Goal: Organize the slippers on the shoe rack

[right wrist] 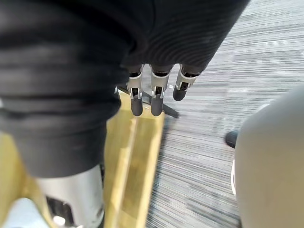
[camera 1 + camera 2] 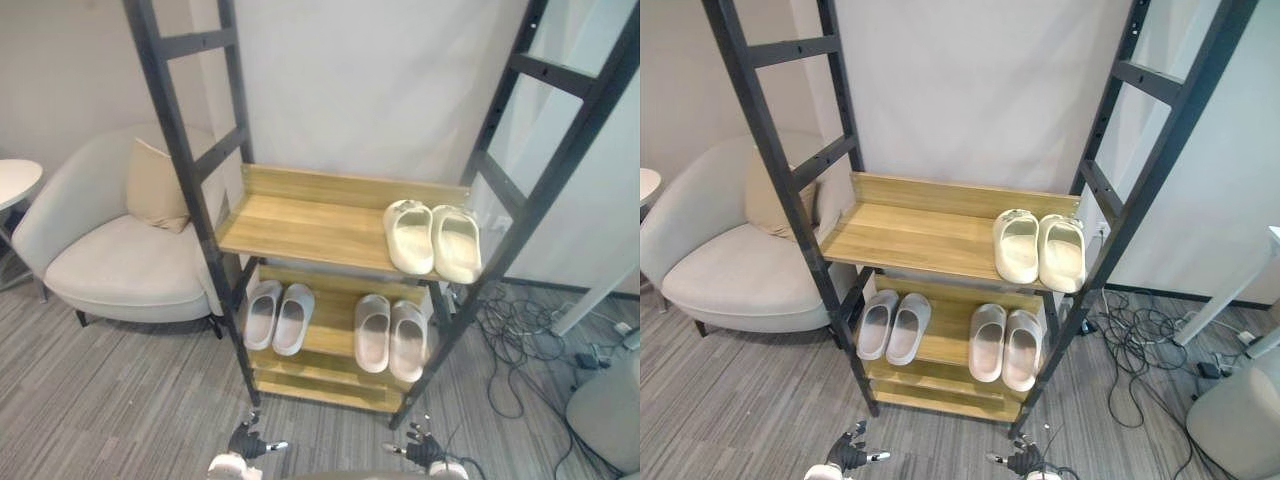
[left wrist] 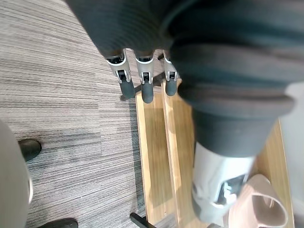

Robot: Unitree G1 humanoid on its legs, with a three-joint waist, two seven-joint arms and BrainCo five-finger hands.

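Slippers sit on the shoe rack [image 2: 300, 225] in 3 pairs, all soft slip-ons with an open heel.

Left eye view: a cream pair [image 2: 433, 238] stands side by side at the right end of the upper wooden shelf. On the shelf below, a pale grey pair [image 2: 278, 316] lies toward the left and a pinkish-white pair [image 2: 390, 334] toward the right, the 2 pairs well apart. Every slipper runs front to back, heel at the front edge; the cream pair's toes face the wall. The left hand [image 2: 247, 443] and right hand [image 2: 424, 450] hang low before the rack, fingers loosely spread, grasping nothing. A pale armchair [image 2: 120, 262] with a cushion [image 2: 155, 187] stands left of the rack.

Right eye view: the same layout, hands well short of any slipper.

Left wrist view: straight fingers [image 3: 146, 88] hang over grey floor and a wooden shelf, touching nothing; 1 pinkish slipper [image 3: 263, 204] lies past the thumb.

Right wrist view: fingers [image 1: 156, 102] straight and free above the shelf's edge.
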